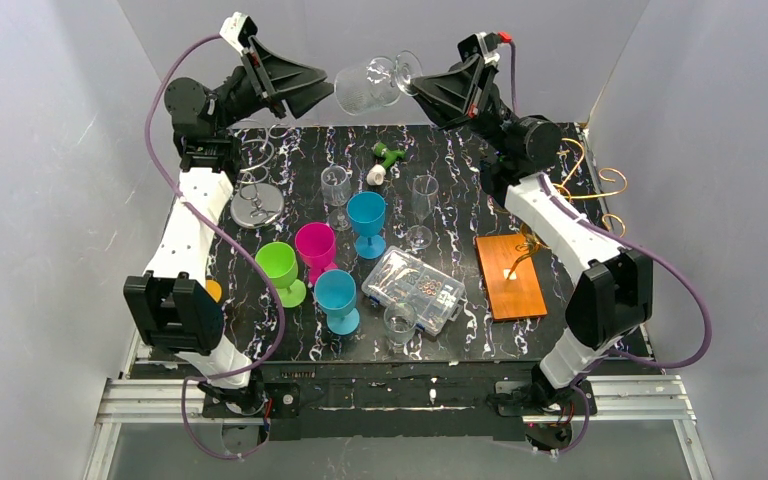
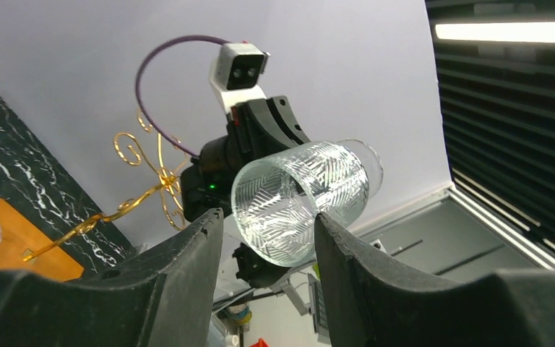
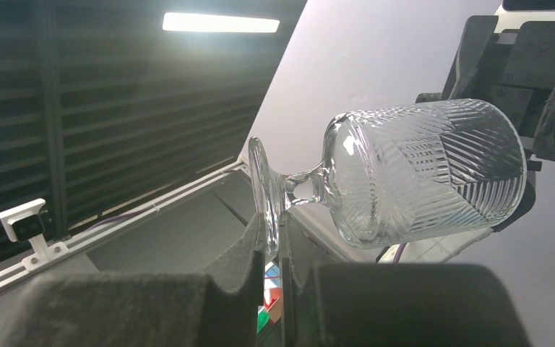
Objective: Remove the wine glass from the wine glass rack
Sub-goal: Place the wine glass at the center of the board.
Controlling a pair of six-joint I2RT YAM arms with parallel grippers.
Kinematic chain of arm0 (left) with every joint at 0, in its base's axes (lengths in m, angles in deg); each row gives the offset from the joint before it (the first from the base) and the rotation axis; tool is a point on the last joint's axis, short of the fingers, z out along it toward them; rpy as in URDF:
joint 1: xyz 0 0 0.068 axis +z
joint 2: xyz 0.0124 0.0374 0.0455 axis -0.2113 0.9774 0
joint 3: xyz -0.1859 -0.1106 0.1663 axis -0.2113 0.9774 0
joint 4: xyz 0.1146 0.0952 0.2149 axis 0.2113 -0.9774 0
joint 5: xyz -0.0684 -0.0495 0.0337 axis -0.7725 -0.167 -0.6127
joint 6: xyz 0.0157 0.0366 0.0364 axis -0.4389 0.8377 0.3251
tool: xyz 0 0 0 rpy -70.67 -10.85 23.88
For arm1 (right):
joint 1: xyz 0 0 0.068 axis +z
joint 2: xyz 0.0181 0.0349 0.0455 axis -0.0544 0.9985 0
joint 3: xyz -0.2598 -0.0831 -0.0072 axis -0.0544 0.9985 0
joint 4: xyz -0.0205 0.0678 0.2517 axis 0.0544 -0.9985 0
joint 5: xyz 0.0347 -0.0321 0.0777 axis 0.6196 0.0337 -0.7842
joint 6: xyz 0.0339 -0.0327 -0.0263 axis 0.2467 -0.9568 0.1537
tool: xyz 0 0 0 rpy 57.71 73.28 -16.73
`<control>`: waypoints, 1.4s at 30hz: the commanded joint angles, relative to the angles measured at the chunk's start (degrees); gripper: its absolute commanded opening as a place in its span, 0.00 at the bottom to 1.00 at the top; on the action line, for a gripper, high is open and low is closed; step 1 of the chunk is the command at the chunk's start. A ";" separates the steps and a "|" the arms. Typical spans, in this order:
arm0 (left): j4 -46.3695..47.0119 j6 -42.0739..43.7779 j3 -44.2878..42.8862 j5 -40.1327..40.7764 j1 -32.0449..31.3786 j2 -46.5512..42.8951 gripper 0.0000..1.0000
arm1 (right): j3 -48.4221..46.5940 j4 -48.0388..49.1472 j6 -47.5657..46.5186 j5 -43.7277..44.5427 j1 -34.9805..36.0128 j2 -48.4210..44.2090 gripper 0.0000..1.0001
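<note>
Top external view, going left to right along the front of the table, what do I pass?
green cup → near blue cup → clear plastic box → wine glass rack's wooden base

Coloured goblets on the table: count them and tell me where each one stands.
4 in plain view. A green goblet stands on the left, a pink goblet just right of it, the far blue goblet behind at mid-table, and the near blue goblet in front of the pink one. An orange one at the far left looks mostly hidden behind the left arm.
</note>
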 commanded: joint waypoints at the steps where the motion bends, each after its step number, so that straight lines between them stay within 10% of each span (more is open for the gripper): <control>1: 9.44 -4.66 -2.79 -0.81 -2.71 -0.35 0.47 | -3.21 9.08 5.33 2.58 -0.45 0.82 0.01; 20: 22.69 -11.88 -3.47 3.10 -9.84 1.64 0.44 | -6.23 11.00 9.08 4.81 -0.55 2.47 0.01; 29: 19.94 -9.37 -1.08 4.67 -9.72 -0.15 0.69 | -7.66 5.55 4.47 2.46 -0.55 0.83 0.01; 42: 20.14 -10.05 -1.74 4.36 -9.74 -2.06 0.47 | -7.36 7.97 7.25 3.04 -0.55 2.08 0.01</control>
